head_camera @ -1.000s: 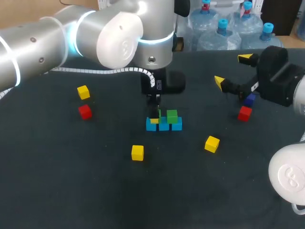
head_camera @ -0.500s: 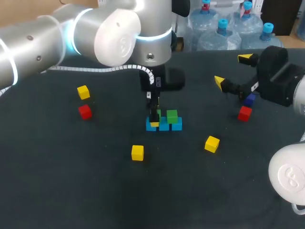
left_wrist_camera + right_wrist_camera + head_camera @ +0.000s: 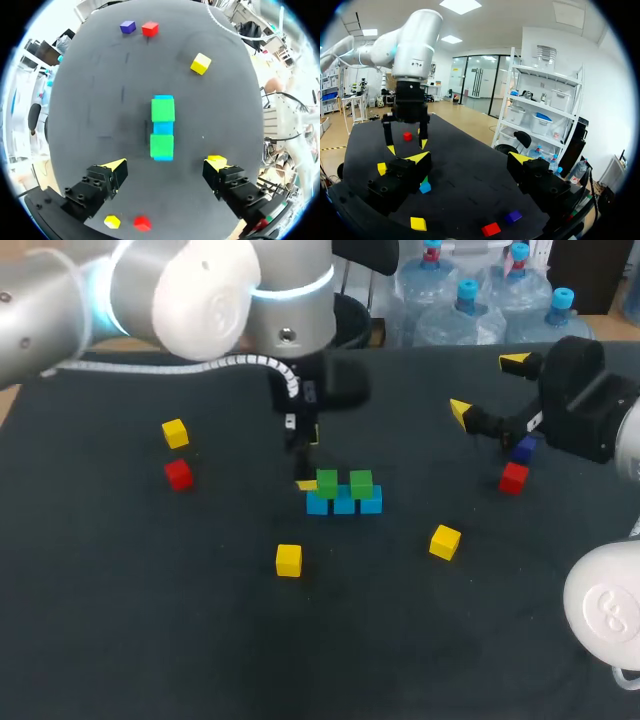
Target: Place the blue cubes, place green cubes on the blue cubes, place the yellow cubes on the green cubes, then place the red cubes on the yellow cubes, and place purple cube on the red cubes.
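- Since a second ago, my left gripper (image 3: 306,462) has lifted off the stack and pulled back toward the rear left. The green cube (image 3: 327,483) it was lowering then now sits free on the left end of the row.
- Its fingers stand wide apart with nothing between them. In the left wrist view the stack lies ahead of the spread yellow tips.
- The blue cubes (image 3: 344,504) lie mid-table, three in a row with small gaps between them. A second green cube (image 3: 361,483) rests toward the right end, and the wrist view shows blue in the gap between the two greens.
- My right gripper (image 3: 488,386) has not shifted. It hangs over the right rear of the table (image 3: 120,640), fingers spread wide and empty.
- The purple cube (image 3: 523,449) and a red cube (image 3: 513,478) sit just beside each other by that gripper's body, which partly hides the purple one.
- At the left, another red cube (image 3: 179,474) lies near a yellow cube (image 3: 175,433).
- Two more yellow cubes lie on the near side of the stack, one left (image 3: 289,560) and one right (image 3: 445,541).
- My left arm's big joint blocks the rear left of the table in the head view.
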Robot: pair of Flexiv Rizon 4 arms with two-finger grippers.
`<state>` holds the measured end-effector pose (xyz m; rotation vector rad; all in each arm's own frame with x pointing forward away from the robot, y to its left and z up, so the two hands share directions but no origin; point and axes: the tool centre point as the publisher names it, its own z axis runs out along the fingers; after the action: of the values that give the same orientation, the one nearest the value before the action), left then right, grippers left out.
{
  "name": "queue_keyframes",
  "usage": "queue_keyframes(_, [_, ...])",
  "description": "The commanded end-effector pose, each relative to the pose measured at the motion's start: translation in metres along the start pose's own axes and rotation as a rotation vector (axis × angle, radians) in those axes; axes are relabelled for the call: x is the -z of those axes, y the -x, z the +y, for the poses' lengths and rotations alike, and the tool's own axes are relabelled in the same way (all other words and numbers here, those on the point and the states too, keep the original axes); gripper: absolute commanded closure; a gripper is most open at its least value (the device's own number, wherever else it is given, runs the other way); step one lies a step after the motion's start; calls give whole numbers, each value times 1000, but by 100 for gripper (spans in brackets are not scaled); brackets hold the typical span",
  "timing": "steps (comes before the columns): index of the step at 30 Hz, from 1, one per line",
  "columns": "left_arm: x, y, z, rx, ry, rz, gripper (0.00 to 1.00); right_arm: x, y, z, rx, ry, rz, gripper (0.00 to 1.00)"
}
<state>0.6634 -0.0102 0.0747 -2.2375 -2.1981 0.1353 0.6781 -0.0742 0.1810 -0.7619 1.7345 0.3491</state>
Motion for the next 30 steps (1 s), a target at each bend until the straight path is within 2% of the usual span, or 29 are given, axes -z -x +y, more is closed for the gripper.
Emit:
queue_keyframes(1, [15,-20,-22,9,81,-24,0,0,0,0,-1,2,-1,0])
queue_keyframes(13, [32,-53,-44,60,160,3,0,0,0,0,-1,2,-1,0])
queue_keyframes(19, [31,-69,-57,95,187,28,0,0,0,0,-1,2,-1,0])
queue_keyframes(30, [20,-86,-81,106,196,15,0,0,0,0,-1,2,-1,0])
